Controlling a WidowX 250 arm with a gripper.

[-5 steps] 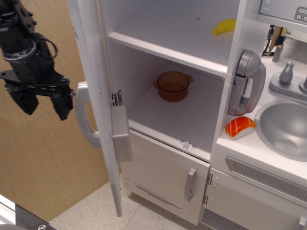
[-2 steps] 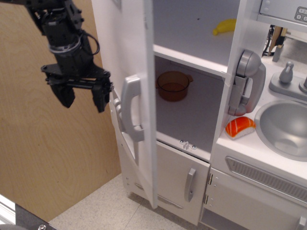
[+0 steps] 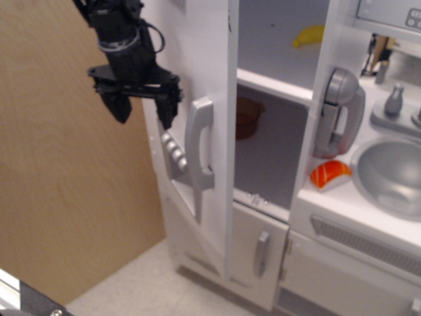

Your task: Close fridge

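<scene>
The tall white fridge [image 3: 276, 151] stands in the middle with its big door [image 3: 204, 72] swung about halfway in, still ajar. The door's grey vertical handle [image 3: 200, 143] and grey button recess [image 3: 173, 153] face me. Inside, a yellow banana [image 3: 308, 35] lies on the upper shelf and an orange pot [image 3: 248, 117] shows partly behind the door edge. My black gripper [image 3: 143, 110] is open and empty, its right finger [image 3: 166, 107] against the door's outer face just left of the handle.
A smaller lower white door with a short grey handle [image 3: 261, 253] sits under the fridge. A grey toy phone [image 3: 337, 112], a sushi piece [image 3: 329, 174] and a sink [image 3: 389, 176] are at the right. A wooden wall [image 3: 66, 197] is at the left.
My gripper has moved right and up, and the fridge door has swung from wide open to about half shut. The pot is now partly hidden by the door.
</scene>
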